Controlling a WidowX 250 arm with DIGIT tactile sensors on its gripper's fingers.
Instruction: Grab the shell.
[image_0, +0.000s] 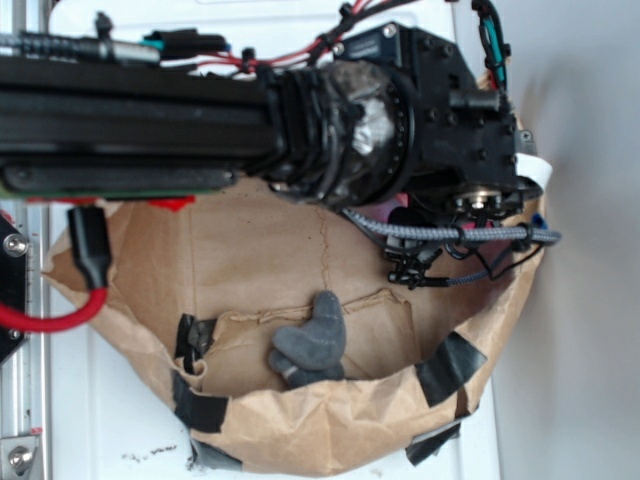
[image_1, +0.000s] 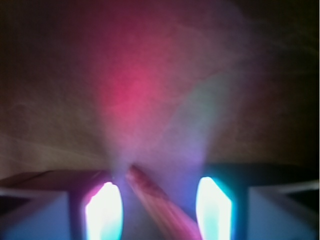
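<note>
Between the jaws, in the blurred wrist view, a reddish-brown tapered shape ran up from the lower edge — likely the shell's (image_1: 155, 205) tail. The gripper (image_1: 159, 210) stood with jaws apart, the glowing fingers (image_1: 104, 212) either side of it, contact not discernible. In the exterior view the arm hid the jaws; a grey plush toy (image_0: 312, 345) lay well away in the paper bag (image_0: 300, 430).

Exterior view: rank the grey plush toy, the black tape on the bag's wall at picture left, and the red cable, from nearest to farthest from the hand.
1. grey plush toy: on the bag floor, down-left of the hand in the picture.
2. black tape: on the bag's wall, picture left.
3. red cable: outside the bag, at the far left edge.
</note>
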